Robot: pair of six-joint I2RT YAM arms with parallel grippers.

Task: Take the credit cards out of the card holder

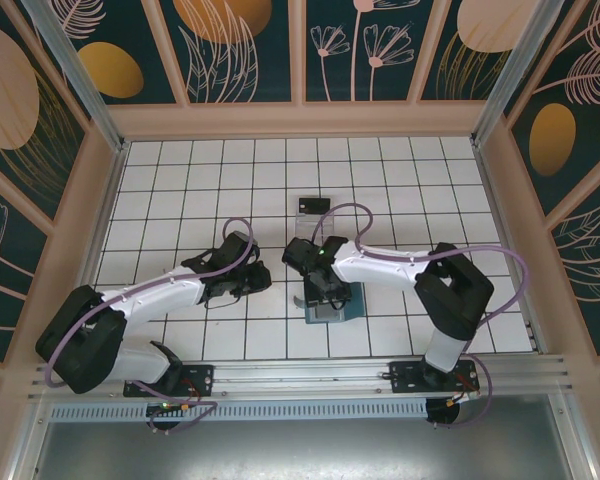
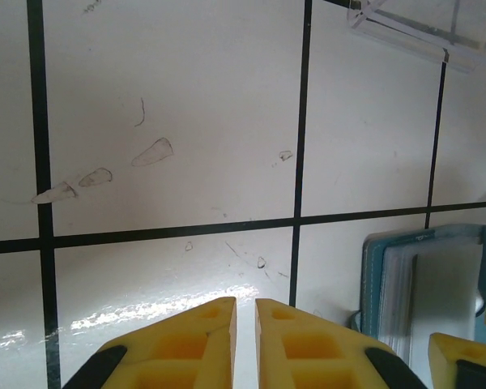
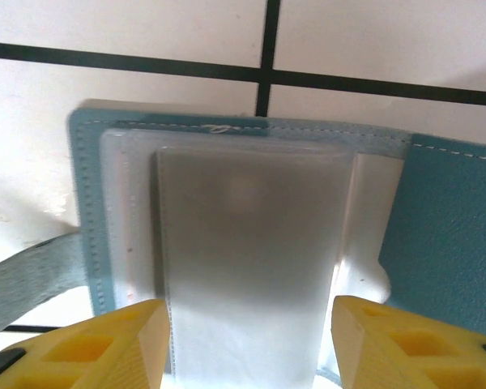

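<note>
- The card holder [image 3: 449,235] lay open and flat on the desk [image 2: 170,81], directly under my right gripper [image 3: 251,324]. Its strap [image 3: 24,279] trailed off the holder's left edge in the right wrist view.
- A pale card [image 3: 247,243] sat in the holder's inner pocket, frosted-looking. I couldn't tell how deep it was tucked.
- My right gripper's jaws were apart, one over each long edge of the pale card, not yet against it. I saw no clear pinch yet.
- My left gripper [image 2: 245,301] was just beside the holder on its left. Its jaws were together apart from a thin slit, with nothing between them, and it wasn't touching the holder.
- A clear tray [image 2: 413,32] sat beyond the holder, well apart from it.
- I judged the step in hand to be gripping the pale card so it could be drawn out.
- To do it well:
  - centre the jaws on the card's edges only, not on the pocket's lip or the teal cover
  - close gently, because a thin card bows if squeezed hard
  - pull along the pocket's opening, low and straight, not upward
- Risk: the holder would likely lift or slide with the card. Pressing my left gripper on the teal cover near the strap side should pin it.
</note>
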